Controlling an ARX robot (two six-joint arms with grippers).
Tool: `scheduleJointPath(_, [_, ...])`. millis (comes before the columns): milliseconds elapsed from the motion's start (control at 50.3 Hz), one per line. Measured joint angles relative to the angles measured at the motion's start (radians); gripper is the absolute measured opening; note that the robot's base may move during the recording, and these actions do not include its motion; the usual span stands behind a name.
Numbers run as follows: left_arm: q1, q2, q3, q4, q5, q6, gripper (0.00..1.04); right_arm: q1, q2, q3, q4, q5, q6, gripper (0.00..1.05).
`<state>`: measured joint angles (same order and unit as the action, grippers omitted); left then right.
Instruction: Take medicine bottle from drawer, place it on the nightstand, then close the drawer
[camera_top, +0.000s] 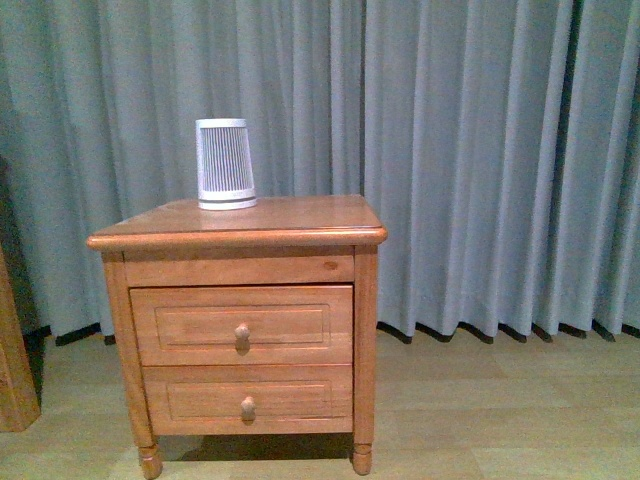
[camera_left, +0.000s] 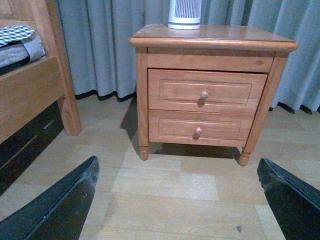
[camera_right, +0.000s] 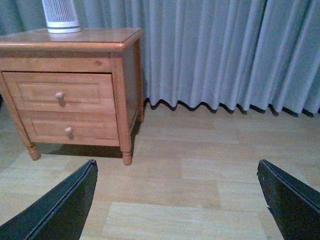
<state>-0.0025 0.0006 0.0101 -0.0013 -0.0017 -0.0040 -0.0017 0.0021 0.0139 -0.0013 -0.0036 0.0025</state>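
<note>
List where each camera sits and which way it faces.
Front view: on the robot's body, facing the nightstand and curtain head-on; no arm shows.
Left wrist view: low over the floor, aimed at the nightstand's front, bed frame beside it; left jaws open in the foreground.
Right wrist view: low, aimed at the nightstand's front and side; right jaws open in the foreground.
Shared: all three show the upper drawer shut and the white ribbed device on top.

Two matte black, wedge-shaped fingers (camera_left: 60, 205) of the left gripper (camera_left: 177, 162) are seen, tapered to blunt tips and faintly flecked with pale specks. The fingers (camera_right: 55, 207) of the right gripper (camera_right: 177, 162) are shaped and coloured alike.
</note>
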Motion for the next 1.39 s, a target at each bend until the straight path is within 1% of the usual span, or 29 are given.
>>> scheduleJointPath(1134, [0.000, 0.000, 0.000, 0.000, 0.001, 0.000, 0.98, 0.000, 0.000, 0.000, 0.000, 0.000, 0.000, 0.98])
scheduleJointPath(1154, [-0.001, 0.001, 0.000, 0.000, -0.004, 0.000, 0.98, 0.000, 0.000, 0.000, 0.000, 0.000, 0.000, 0.98])
scheduleJointPath(1173, [-0.019, 0.003, 0.000, -0.008, -0.054, -0.004, 0.98, 0.000, 0.000, 0.000, 0.000, 0.000, 0.000, 0.98])
scheduleJointPath(1193, [-0.051, 0.010, 0.000, -0.012, -0.148, -0.005, 0.98, 0.000, 0.000, 0.000, 0.000, 0.000, 0.000, 0.98])
scheduleJointPath(1213, [-0.081, 0.016, 0.000, -0.013, -0.217, -0.004, 0.98, 0.000, 0.000, 0.000, 0.000, 0.000, 0.000, 0.98])
scheduleJointPath(1233, [-0.098, 0.021, 0.000, -0.011, -0.248, -0.003, 0.98, 0.000, 0.000, 0.000, 0.000, 0.000, 0.000, 0.98])
scheduleJointPath(1253, [-0.112, 0.025, 0.000, -0.006, -0.268, -0.001, 0.98, 0.000, 0.000, 0.000, 0.000, 0.000, 0.000, 0.98])
scheduleJointPath(1293, [-0.127, 0.066, 0.000, 0.057, -0.283, 0.005, 0.98, 0.000, 0.000, 0.000, 0.000, 0.000, 0.000, 0.98])
scheduleJointPath(1392, [-0.089, 0.314, 0.000, 0.333, -0.235, 0.011, 0.98, 0.000, 0.000, 0.000, 0.000, 0.000, 0.000, 0.98])
